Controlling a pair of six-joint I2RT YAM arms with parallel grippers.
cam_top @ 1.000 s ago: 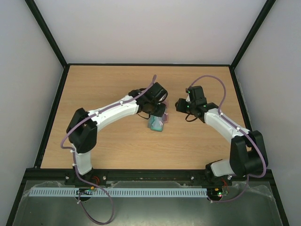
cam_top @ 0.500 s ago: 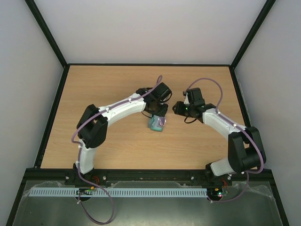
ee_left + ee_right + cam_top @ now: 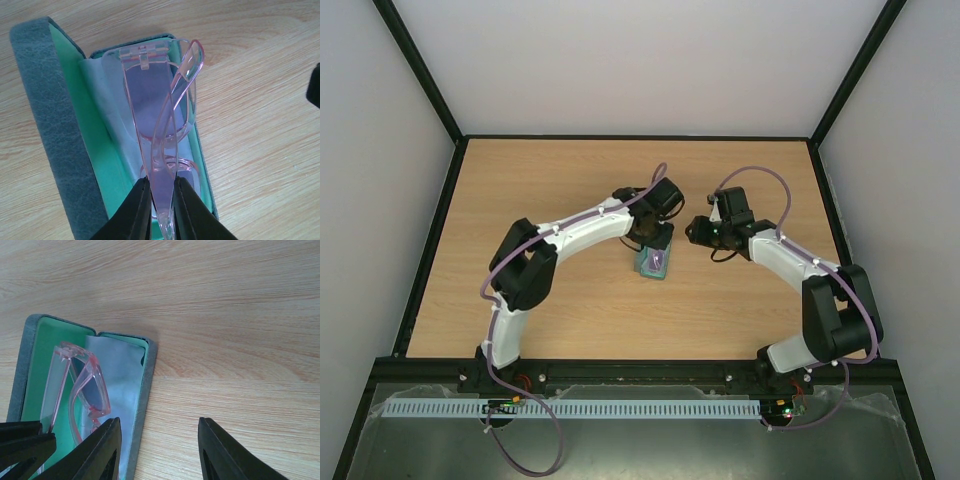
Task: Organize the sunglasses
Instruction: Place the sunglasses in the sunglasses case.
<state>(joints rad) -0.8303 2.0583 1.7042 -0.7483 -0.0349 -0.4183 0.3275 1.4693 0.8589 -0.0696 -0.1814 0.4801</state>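
The pink sunglasses [image 3: 165,115] are folded and held over the open blue-grey case [image 3: 45,135], above the light-blue cloth [image 3: 107,100] that lies in its green lining. My left gripper [image 3: 161,192] is shut on the sunglasses' frame. In the right wrist view the sunglasses [image 3: 82,390] sit inside the case [image 3: 145,390] over the cloth [image 3: 117,375]. My right gripper [image 3: 160,445] is open and empty, just right of the case's edge. From above, the case [image 3: 653,263] lies under the left gripper [image 3: 655,238]; the right gripper [image 3: 698,231] is beside it.
The wooden table [image 3: 570,180] is bounded by a black frame and grey walls. The two arms curve in from the near edge and meet at the middle.
The left arm has lowered the sunglasses nearer to the case and shifted slightly right. The right gripper has moved a little left toward the case.
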